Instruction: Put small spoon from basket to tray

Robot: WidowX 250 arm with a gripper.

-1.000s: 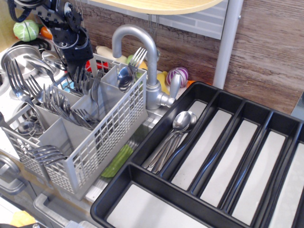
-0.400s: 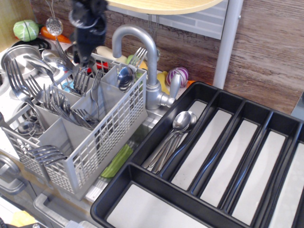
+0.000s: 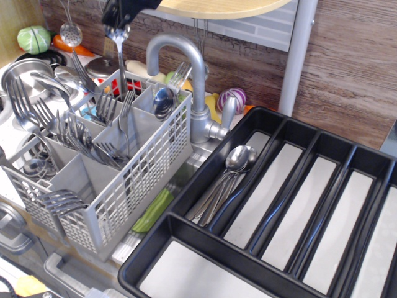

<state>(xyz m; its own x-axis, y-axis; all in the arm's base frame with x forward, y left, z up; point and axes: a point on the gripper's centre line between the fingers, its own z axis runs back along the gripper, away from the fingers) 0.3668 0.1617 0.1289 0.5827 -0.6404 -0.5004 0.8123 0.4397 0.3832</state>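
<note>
My black gripper point(image 3: 119, 22) is at the top edge of the view, above the back of the light grey basket point(image 3: 146, 167). It is shut on the bowl end of the small spoon point(image 3: 120, 62), which hangs down with its thin handle still reaching the top of a rear compartment. The basket holds several forks point(image 3: 74, 133) and a bigger round-bowled spoon point(image 3: 164, 99). The black tray point(image 3: 205, 186) lies to the right, with a few steel spoons point(image 3: 232, 164) in its leftmost long compartment.
A grey curved faucet point(image 3: 193, 81) stands between the basket and the tray. Steel pots and lids point(image 3: 28, 77) sit at the far left. A wooden shelf point(image 3: 217, 7) hangs overhead, and a metal post point(image 3: 294, 56) rises behind the tray.
My gripper has risen from down among the basket's cutlery to the top of the view, drawing the small spoon up out of the basket.
</note>
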